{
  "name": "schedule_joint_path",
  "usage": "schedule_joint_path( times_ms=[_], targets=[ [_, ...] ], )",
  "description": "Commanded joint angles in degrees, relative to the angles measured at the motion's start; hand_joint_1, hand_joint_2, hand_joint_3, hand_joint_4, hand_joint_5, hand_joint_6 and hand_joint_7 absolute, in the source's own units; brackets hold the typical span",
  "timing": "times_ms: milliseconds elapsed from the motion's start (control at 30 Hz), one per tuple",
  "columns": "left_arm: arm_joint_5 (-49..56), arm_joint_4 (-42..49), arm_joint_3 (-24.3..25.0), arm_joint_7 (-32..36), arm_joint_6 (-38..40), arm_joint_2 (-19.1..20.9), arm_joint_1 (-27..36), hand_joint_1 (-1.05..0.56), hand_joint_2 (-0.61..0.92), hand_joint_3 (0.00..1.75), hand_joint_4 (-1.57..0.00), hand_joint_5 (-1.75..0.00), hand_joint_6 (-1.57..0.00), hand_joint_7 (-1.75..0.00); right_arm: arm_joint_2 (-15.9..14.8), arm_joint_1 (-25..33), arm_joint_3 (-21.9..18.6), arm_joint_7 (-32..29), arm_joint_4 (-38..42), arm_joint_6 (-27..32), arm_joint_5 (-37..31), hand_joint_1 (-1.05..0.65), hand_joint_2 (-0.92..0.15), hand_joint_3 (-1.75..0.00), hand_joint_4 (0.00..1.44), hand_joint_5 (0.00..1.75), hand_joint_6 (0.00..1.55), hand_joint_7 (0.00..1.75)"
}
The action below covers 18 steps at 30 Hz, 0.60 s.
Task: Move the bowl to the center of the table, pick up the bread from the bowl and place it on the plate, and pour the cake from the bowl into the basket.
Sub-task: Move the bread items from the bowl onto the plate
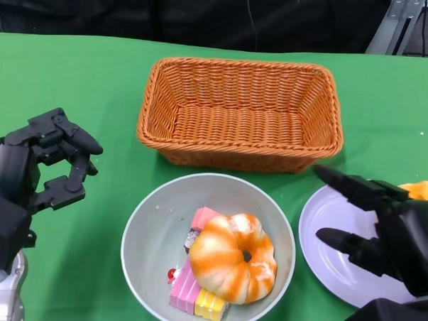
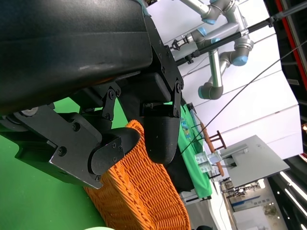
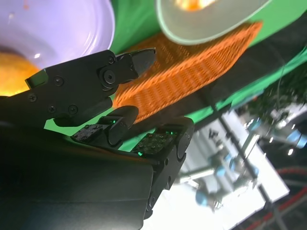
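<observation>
A grey-green bowl (image 1: 147,232) sits at the near middle of the green table. In it lie an orange-and-white ring bread (image 1: 231,257) and pink and yellow cake slices (image 1: 194,291). Behind it stands an empty orange wicker basket (image 1: 241,112). A lavender plate (image 1: 324,243) lies to the bowl's right, partly hidden by my right hand (image 1: 378,224). That hand hovers over the plate with fingers apart, holding nothing. My left hand (image 1: 47,160) is left of the bowl, off it, fingers loosely curled and empty. The right wrist view shows the bowl's rim (image 3: 211,36) and the basket (image 3: 192,67).
An orange-yellow object (image 1: 422,191) lies at the plate's far right edge, mostly hidden. The basket (image 2: 139,191) also shows in the left wrist view. Beyond the table stand grey robot arms (image 2: 225,52) and a chair. Green cloth lies bare left of the bowl.
</observation>
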Motion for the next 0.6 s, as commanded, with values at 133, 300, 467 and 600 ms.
schedule_joint_path(
  times_ms=[133,300,467,600],
  targets=[
    [-0.03,-1.04,0.13,0.44,-0.04,0.80,0.88,0.02,0.59,1.04,-0.80,-1.50,-0.84,-1.30,0.30,-2.32,1.60,3.56,-1.02,0.37,-0.20,-0.43,-0.81,0.00,0.73,0.05,0.65,0.01],
    [0.29,-1.03,0.02,0.88,0.15,0.74,0.92,0.00,0.60,1.02,-0.81,-1.49,-0.84,-1.30,0.25,-3.94,3.12,4.27,0.04,-0.48,-1.20,-0.46,-0.81,0.00,0.73,0.04,0.65,0.00],
    [0.26,-1.14,-0.06,0.77,0.07,0.62,1.04,0.01,0.60,1.01,-0.81,-1.48,-0.84,-1.30,0.65,-5.94,5.10,4.69,1.71,-0.90,-2.19,-0.49,-0.82,0.00,0.75,0.04,0.65,0.00],
    [0.60,-1.75,-0.21,1.05,0.39,0.59,1.31,0.00,0.60,1.02,-0.81,-1.48,-0.84,-1.30,0.50,-6.92,6.34,6.76,1.50,-0.26,-2.41,-0.52,-0.84,-0.01,0.74,0.03,0.64,0.00]
  ],
)
